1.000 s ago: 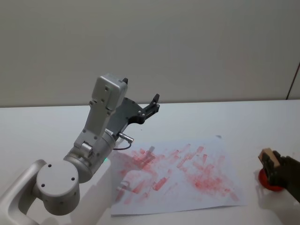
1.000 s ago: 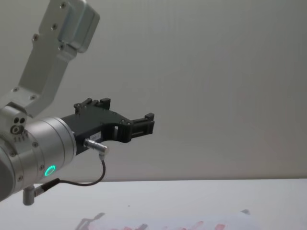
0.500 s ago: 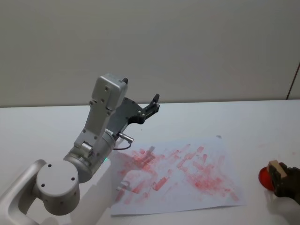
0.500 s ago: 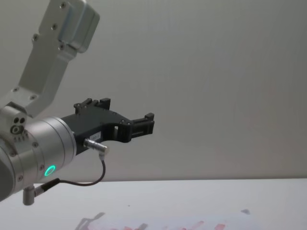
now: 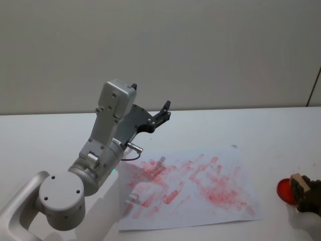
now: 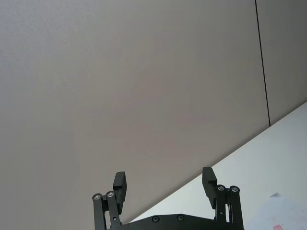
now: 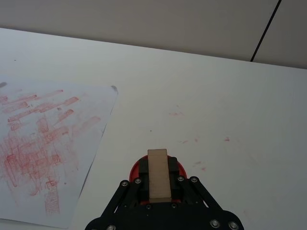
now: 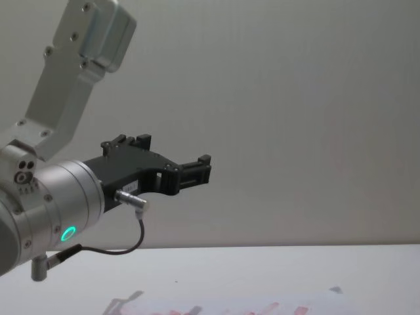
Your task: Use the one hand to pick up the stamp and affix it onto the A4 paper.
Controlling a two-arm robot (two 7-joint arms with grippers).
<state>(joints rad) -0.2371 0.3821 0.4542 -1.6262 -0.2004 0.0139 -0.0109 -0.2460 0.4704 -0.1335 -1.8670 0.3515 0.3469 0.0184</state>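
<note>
The stamp, a light-brown wooden block, sits clamped between the black fingers of my right gripper, which is shut on it. In the head view the stamp and right gripper are at the table's right edge, just right of the A4 paper. The paper is a white sheet covered in smudgy red prints and also shows in the right wrist view. My left gripper is raised high above the table's back left, open and empty.
A round red ink pad lies directly under the held stamp, its rim showing beside the fingers. A few small red specks mark the white tabletop beyond it. The left arm's large joint occupies the near left.
My right gripper with the stamp has shifted to the right and lower, toward the table's right edge over the red pad. The left arm has not moved.
</note>
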